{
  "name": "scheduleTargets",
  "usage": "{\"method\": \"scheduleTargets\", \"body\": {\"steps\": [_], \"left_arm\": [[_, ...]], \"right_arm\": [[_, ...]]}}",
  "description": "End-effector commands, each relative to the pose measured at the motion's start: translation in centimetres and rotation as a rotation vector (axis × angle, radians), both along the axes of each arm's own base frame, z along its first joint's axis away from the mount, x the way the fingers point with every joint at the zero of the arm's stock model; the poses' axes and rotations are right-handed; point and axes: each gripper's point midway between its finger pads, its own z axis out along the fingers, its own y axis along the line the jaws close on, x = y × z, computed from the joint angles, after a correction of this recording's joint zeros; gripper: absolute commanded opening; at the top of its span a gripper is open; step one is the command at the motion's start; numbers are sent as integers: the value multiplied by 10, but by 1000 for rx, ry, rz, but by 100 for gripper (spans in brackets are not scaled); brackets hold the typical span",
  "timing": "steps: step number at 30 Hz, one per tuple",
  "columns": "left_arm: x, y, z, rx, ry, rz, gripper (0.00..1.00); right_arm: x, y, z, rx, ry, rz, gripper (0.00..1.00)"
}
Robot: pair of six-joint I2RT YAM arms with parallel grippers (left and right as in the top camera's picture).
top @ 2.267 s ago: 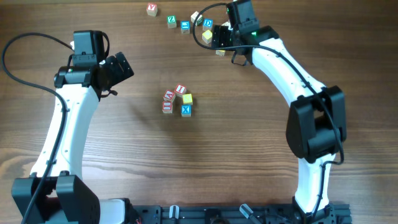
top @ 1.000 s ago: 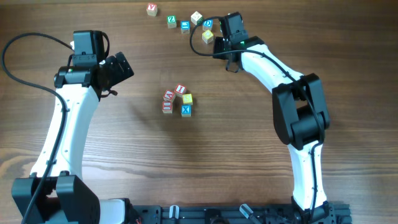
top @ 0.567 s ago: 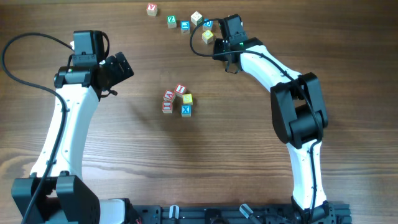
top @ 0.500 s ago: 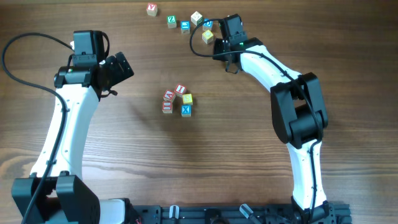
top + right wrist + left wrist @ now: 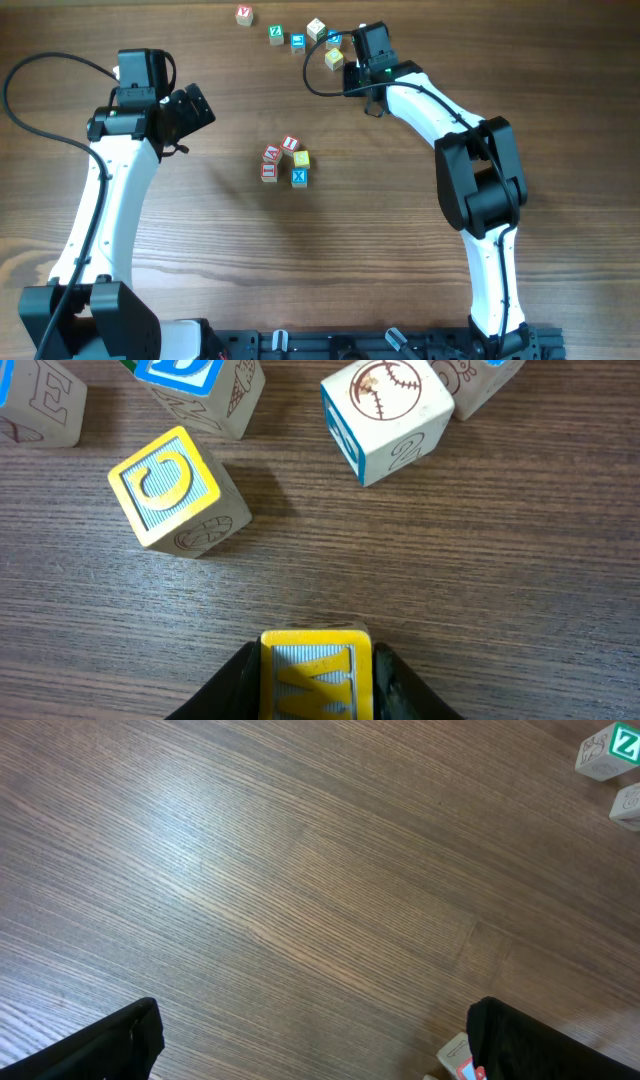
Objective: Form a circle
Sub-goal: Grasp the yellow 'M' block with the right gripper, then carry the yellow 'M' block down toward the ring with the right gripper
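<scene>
About five small wooden cubes make up the circle point(image 5: 285, 161), a rough ring at the middle of the overhead view. Their faces are square, with red letters, a plain yellow and a blue X. They rest on the dark, streaky grain of the wooden table point(image 5: 350, 250).

The left gripper point(image 5: 190, 108) hangs up and to the left of the ring, well apart, its jaws spread wide and holding nothing.

The right gripper point(image 5: 316, 660) is near the top edge, far from the ring. Its black fingers point(image 5: 238, 680) are pressed on both sides of a yellow block point(image 5: 316, 682). Just beyond sit a yellow C block point(image 5: 178, 490) and a baseball block point(image 5: 388, 415).
</scene>
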Motion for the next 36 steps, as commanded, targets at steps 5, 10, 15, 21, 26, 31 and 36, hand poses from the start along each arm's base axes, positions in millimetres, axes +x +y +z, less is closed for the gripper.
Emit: {"method": "scheduleTargets", "body": {"steps": [5, 10, 15, 21, 26, 31, 36], "left_arm": [[1, 3, 8, 8, -21, 18, 100], [1, 3, 8, 8, -21, 18, 100], [1, 3, 8, 8, -21, 18, 100], [1, 3, 8, 8, -21, 18, 100], [1, 3, 8, 8, -21, 18, 100], [1, 3, 8, 7, -21, 18, 100], [1, 3, 8, 7, -21, 18, 100]], "right_arm": [[1, 1, 14, -16, -29, 6, 24], [1, 1, 72, 15, -106, 5, 23], [-22, -8, 134, 26, -124, 5, 22], [-64, -7, 155, 65, -15, 63, 20], [-102, -8, 135, 97, 177, 51, 20], [-128, -15, 121, 86, 303, 11, 18], [-145, -15, 110, 61, 370, 11, 18]]}}
